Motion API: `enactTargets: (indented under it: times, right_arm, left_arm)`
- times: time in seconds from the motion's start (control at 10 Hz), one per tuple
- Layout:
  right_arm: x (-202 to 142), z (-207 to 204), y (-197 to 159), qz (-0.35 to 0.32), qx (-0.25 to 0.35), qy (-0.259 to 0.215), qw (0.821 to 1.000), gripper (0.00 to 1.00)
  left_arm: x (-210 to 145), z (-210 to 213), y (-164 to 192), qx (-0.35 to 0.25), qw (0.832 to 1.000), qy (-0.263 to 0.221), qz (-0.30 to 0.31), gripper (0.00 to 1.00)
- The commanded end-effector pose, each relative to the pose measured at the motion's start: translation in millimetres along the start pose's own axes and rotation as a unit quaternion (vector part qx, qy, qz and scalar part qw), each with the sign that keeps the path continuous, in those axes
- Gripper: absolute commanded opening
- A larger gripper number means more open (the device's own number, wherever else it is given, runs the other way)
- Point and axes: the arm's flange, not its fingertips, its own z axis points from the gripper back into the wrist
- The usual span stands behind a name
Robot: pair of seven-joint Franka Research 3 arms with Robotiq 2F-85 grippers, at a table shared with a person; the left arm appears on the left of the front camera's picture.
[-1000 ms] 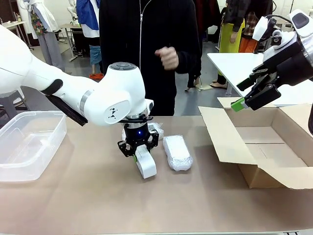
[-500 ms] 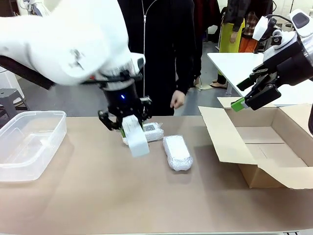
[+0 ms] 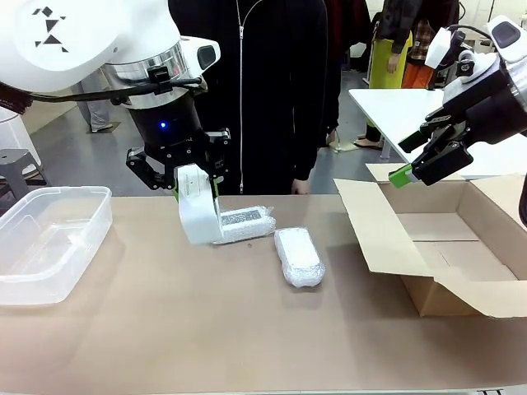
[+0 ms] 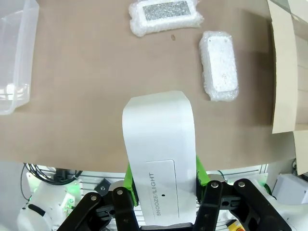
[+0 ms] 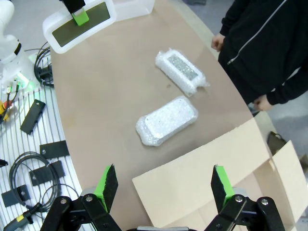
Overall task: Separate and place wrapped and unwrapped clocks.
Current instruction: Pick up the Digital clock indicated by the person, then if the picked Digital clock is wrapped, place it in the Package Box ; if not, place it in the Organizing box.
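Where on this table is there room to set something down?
The near strip of the table is bare, from the plastic tub across to the cardboard box. So is the gap between the tub and the two wrapped clocks. The middle is crowded: those clocks, plus the left hand holding the bare clock.

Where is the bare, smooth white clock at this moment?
Front view: the bare smooth white clock is left of centre, held off the table in the left gripper, between the clear plastic tub and the farther bubble-wrapped clock.
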Motion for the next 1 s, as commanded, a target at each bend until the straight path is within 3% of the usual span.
enactTargets:
  times: [0.0,0.9]
  right_arm:
    - [-2.1,-2.0,1.2,0.000,0.009,-0.005,1.000,1.00]
    - [-2.1,-2.0,1.2,0.000,0.009,-0.005,1.000,1.00]
  left_arm:
    - [-4.5,-0.9,-3.0,-0.001,1.000,0.013,0.000,0.03]
    - [-4.5,-0.9,-3.0,-0.001,1.000,0.013,0.000,0.03]
